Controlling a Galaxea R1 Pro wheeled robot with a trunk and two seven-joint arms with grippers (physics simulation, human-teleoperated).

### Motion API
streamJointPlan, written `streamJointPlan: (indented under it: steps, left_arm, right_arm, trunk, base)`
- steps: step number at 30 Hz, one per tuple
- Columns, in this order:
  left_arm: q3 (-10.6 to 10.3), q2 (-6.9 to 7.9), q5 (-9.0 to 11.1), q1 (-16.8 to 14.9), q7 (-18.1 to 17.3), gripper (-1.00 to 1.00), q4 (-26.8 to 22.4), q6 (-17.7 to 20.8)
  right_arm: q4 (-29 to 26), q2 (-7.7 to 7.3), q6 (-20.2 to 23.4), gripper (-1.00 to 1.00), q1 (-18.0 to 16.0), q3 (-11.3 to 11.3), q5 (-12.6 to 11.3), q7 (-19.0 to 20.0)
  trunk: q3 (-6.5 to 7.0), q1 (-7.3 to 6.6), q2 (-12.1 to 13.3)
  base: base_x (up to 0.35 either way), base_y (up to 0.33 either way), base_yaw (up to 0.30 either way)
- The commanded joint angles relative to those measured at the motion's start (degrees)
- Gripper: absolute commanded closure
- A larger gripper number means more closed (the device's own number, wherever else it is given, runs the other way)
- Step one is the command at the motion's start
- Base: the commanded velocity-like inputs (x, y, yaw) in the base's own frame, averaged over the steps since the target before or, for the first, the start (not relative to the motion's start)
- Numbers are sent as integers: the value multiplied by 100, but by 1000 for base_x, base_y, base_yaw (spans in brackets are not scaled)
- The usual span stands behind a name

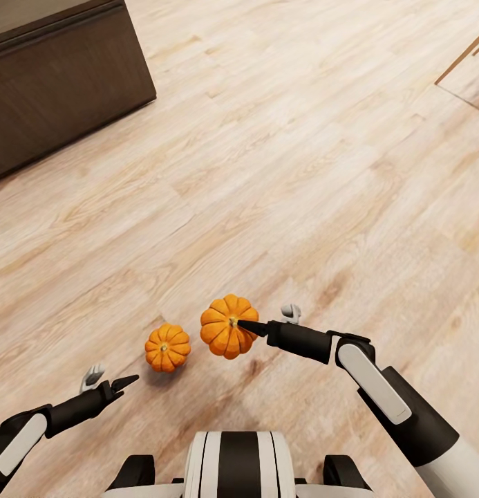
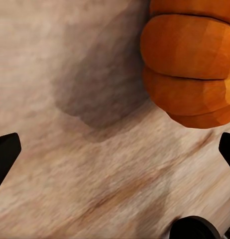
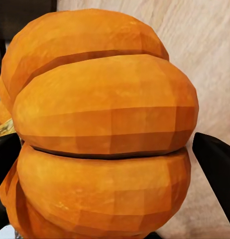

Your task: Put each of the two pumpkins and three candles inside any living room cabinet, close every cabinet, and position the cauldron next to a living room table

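One orange ribbed pumpkin (image 1: 222,332) hangs above the floor. My right gripper (image 1: 249,325) is shut on it, one dark finger (image 3: 214,174) on each side, and the upper finger lies across its stem. Close up, this pumpkin (image 3: 105,129) spans the gap between the fingers. A second pumpkin (image 1: 168,348) rests on the wooden floor just left of it. My left gripper (image 1: 113,382) hovers open beside and a little short of that pumpkin (image 2: 194,64), with nothing between its fingers (image 2: 4,154). The dark-brown cabinet (image 1: 59,83) stands at the far left, its visible face closed.
Pale wooden floor (image 1: 301,173) stretches between me and the cabinet. Thin light-wood legs (image 1: 464,55) of some furniture cross the far right corner. My own white and black trunk (image 1: 236,463) shows at the near edge.
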Motion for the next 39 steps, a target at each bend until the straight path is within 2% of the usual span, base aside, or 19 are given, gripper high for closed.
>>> streamJointPlan:
  steps: [1,10,16,39]
  left_arm:
    - [-16,6,57,-2,7,-100,0,41]
    - [-33,6,65,-2,7,-100,-1,-206]
    - [-28,6,65,-1,-1,-100,-25,-222]
    - [-28,6,74,1,-10,-100,-36,-214]
  right_arm:
    - [0,-3,11,100,-4,4,-6,16]
    - [8,-4,11,100,-4,1,-6,16]
    - [9,-3,11,100,-3,3,-6,16]
    - [8,-3,11,100,-4,4,-6,16]
  trunk:
    - [-3,-1,-1]
    - [-3,-1,-1]
    - [-3,-1,-1]
    - [-3,-1,-1]
  base:
    - [0,0,0]
    - [37,-97,0]
    - [1,-147,0]
    - [20,-16,0]
